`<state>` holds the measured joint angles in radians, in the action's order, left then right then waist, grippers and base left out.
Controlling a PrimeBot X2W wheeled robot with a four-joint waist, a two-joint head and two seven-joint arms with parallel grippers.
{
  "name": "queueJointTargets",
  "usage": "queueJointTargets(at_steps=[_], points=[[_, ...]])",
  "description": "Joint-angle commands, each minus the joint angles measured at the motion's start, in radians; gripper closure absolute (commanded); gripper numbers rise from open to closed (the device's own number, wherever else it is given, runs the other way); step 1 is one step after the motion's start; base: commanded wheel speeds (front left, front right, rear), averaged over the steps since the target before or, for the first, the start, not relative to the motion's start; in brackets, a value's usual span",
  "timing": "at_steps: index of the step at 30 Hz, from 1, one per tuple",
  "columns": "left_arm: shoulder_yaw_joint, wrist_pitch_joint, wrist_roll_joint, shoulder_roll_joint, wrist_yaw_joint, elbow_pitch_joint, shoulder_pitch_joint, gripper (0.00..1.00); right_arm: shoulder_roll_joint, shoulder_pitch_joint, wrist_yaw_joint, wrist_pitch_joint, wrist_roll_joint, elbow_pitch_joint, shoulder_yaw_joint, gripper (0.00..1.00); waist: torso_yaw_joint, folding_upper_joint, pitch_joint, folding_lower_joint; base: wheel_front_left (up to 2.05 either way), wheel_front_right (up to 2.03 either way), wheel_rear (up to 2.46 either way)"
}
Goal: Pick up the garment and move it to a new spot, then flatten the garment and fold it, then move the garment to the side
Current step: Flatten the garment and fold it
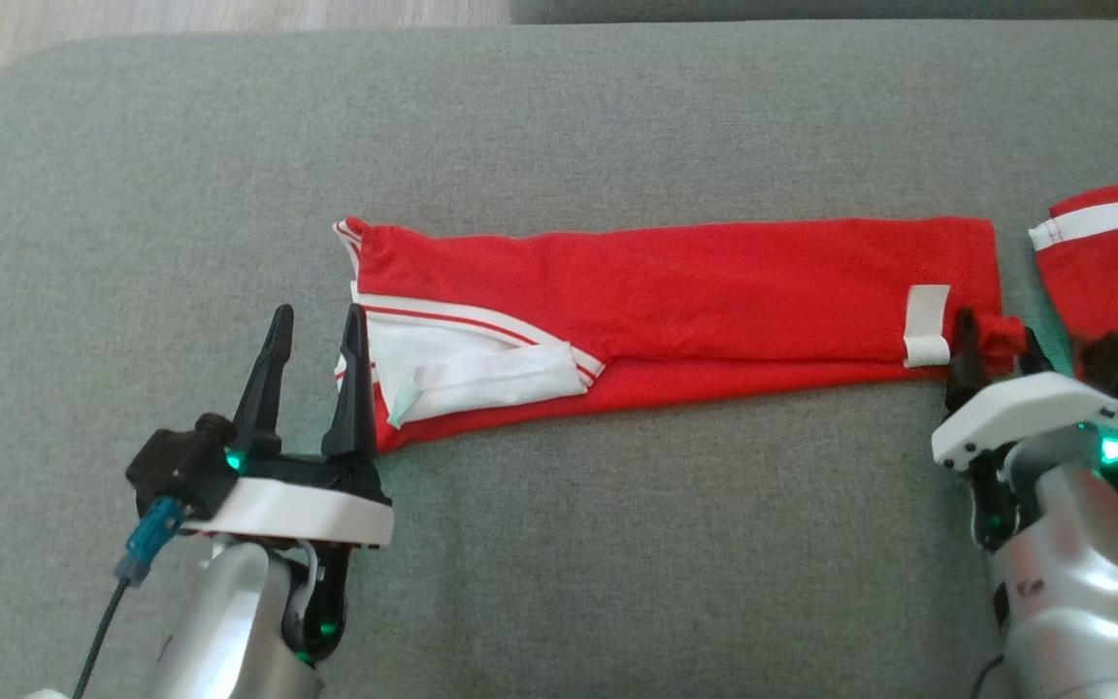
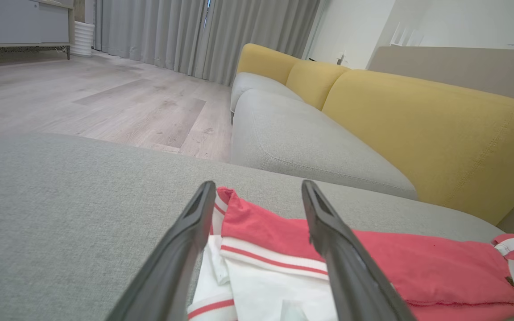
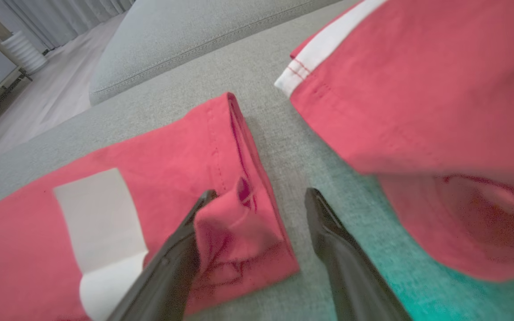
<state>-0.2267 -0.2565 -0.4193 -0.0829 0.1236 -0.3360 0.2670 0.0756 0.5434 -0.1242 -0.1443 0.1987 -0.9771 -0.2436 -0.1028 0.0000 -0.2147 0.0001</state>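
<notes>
Both grippers have their fingers [image 2: 181, 254] wide apart, nothing clamped. I see the garment [image 1: 675, 291], red, folded into a long strip, lying flat across the grey cushion [image 1: 559, 116]. Left gripper [image 1: 318, 311] sits at the strip's left end, straddling the white-striped edge; I can't tell if it touches the cloth. Right gripper [image 1: 999, 328] is at the right end: a bunched red corner rests against one finger, the other is over bare cushion. Second red piece [image 1: 1117, 262] with a white band lies just right of the strip, not touching it.
</notes>
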Motion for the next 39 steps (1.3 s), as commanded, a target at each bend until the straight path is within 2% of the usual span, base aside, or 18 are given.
queueJointTargets(at_steps=[1,7,8,9,15,23,26,34,39], points=[[0.036,-0.005,0.011,-0.005,0.001,0.027,0.043,0.00,-0.009,0.040,-0.007,0.009,-0.013,0.011,0.017,0.00,-0.001,0.0000,-0.003,-0.0001,0.00,0.00,0.00],[0.048,-0.005,0.018,0.000,0.005,0.024,0.047,0.00,-0.021,0.065,-0.007,0.040,-0.021,-0.069,0.021,0.00,0.002,0.0000,-0.008,-0.0001,0.00,0.00,0.00],[0.050,-0.005,0.019,-0.001,0.006,0.023,0.047,0.00,-0.022,0.070,-0.007,0.039,-0.017,-0.075,0.030,0.52,0.005,0.0000,-0.007,-0.0001,0.00,0.00,0.00],[0.052,-0.005,0.020,-0.001,0.006,0.022,0.046,0.00,-0.023,0.074,-0.007,0.034,-0.012,-0.077,0.040,1.00,0.008,0.0000,-0.004,-0.0001,0.00,0.00,0.00],[0.055,-0.005,0.021,-0.002,0.007,0.018,0.041,0.00,-0.020,0.087,-0.007,-0.026,0.013,-0.062,0.069,1.00,0.026,0.0000,0.020,-0.0001,0.00,0.00,0.00],[0.043,-0.005,0.003,-0.007,0.007,0.037,0.021,0.00,0.075,0.080,-0.007,-0.083,0.004,-0.002,0.031,1.00,0.050,0.0000,0.065,-0.0001,0.00,0.00,0.00],[0.024,-0.005,-0.002,-0.009,0.007,0.046,0.018,0.00,0.087,0.076,-0.007,-0.091,0.008,0.027,0.002,1.00,0.057,0.0000,0.080,-0.0001,0.00,0.00,0.00],[0.029,-0.005,-0.010,-0.004,0.007,0.065,0.007,0.00,0.043,0.073,-0.007,-0.067,0.008,0.088,0.050,1.00,0.054,0.0000,0.118,-0.0001,0.00,0.00,0.00],[0.037,-0.005,-0.010,-0.003,0.007,0.074,-0.002,0.00,-0.009,0.074,-0.007,-0.038,0.027,0.153,0.156,1.00,0.022,0.0000,0.134,-0.0001,0.00,0.00,0.00]])
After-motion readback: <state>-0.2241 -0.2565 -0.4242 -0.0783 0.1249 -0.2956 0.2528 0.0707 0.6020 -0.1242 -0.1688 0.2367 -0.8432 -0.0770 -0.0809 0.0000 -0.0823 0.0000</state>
